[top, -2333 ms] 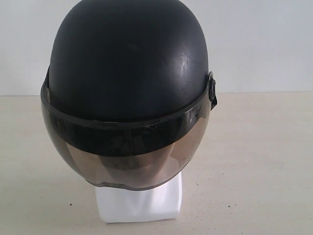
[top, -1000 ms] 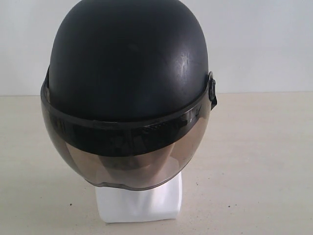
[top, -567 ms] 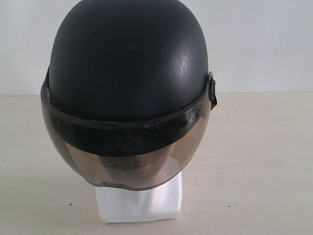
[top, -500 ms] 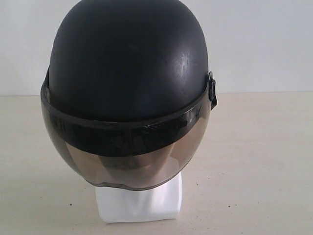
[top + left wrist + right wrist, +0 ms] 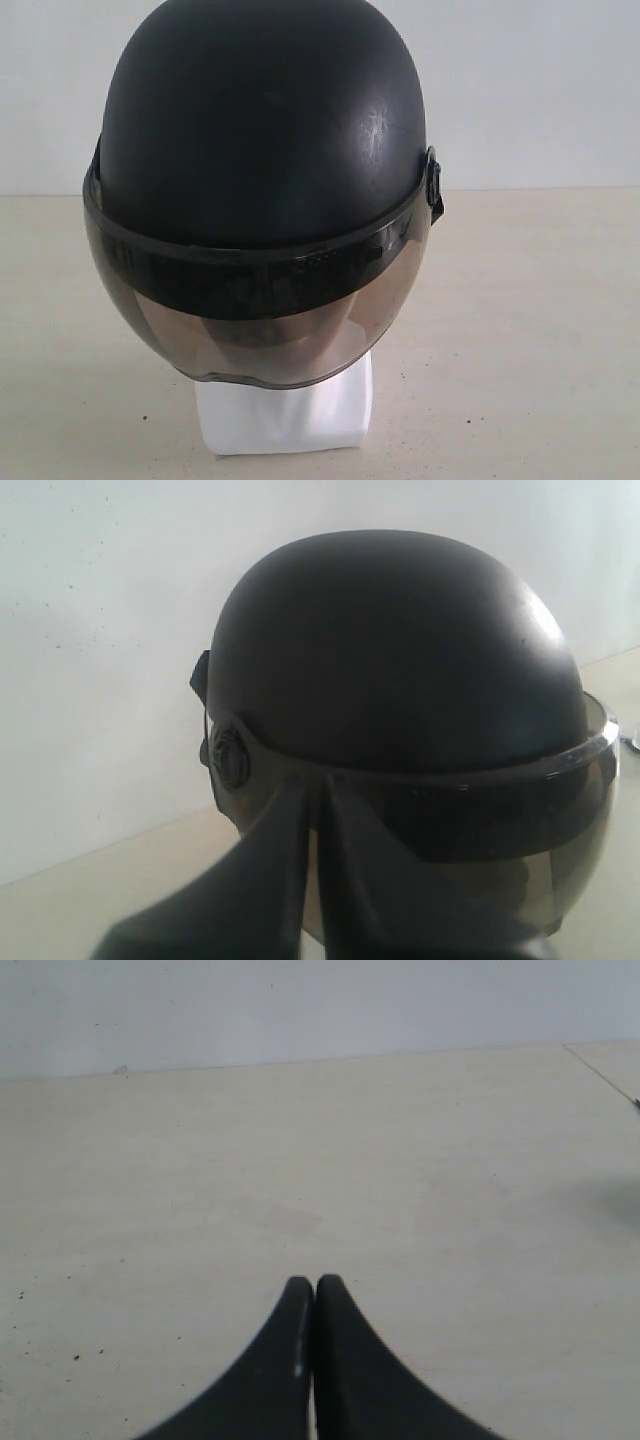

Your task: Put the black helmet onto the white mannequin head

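Plain white wall [image 5: 530, 80], pale beige tabletop [image 5: 530, 340]. Rounded matte black helmet [image 5: 260, 130] sits over glossy white mannequin head [image 5: 285, 415], with smoky tinted visor [image 5: 250, 335] down across face. Task looks done (at most, seating to check).

Left gripper [image 5: 312, 800] pinched closed, empty, facing helmet side. Right gripper [image 5: 315, 1290] closed on nothing, over bare table.

Hidden: most of head, only squarish base and dim face behind visor. Helmet crown cut off in exterior view. Straps unseen.
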`<state>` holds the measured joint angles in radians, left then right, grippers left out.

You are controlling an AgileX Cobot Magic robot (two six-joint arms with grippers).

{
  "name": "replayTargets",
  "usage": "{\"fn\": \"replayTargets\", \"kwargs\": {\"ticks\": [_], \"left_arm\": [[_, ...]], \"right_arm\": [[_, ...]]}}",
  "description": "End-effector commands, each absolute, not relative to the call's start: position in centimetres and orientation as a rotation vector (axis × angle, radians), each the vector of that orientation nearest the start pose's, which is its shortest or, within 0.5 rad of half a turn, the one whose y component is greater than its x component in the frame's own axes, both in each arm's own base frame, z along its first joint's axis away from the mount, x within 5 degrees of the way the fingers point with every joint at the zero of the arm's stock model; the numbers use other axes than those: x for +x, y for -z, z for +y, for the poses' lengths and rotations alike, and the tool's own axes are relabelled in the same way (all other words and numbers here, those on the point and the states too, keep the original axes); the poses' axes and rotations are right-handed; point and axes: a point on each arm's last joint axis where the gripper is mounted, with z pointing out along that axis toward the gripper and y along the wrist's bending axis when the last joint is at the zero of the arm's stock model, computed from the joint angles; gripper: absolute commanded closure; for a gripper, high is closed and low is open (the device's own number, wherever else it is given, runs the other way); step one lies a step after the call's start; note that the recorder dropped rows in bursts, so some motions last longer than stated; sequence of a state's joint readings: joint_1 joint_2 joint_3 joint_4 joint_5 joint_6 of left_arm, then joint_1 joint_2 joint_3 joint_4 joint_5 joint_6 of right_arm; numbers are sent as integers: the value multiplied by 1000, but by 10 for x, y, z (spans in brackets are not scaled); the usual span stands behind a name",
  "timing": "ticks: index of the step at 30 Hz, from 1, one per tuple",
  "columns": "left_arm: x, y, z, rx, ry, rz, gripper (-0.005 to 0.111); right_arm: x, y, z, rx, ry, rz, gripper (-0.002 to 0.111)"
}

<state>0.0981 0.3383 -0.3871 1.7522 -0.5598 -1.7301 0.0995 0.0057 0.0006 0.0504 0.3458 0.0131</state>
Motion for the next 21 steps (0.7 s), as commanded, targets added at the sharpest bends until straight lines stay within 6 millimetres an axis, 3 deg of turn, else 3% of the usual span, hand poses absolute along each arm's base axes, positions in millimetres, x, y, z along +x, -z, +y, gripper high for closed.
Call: {"fn": "replayTargets", "kwargs": {"ticks": [1, 13, 17, 21], "left_arm": [[74, -310, -39, 373, 310, 1507, 102], [73, -310, -40, 385, 307, 1504, 102], [77, -316, -29, 448, 18, 1409, 102], [79, -328, -10, 273, -177, 1319, 102]], "right_arm": [[53, -182, 7, -49, -126, 1825, 108], [53, -183, 7, -46, -128, 1817, 108], [53, -183, 7, -46, -128, 1817, 108], [53, -183, 7, -46, -128, 1817, 108]]}}
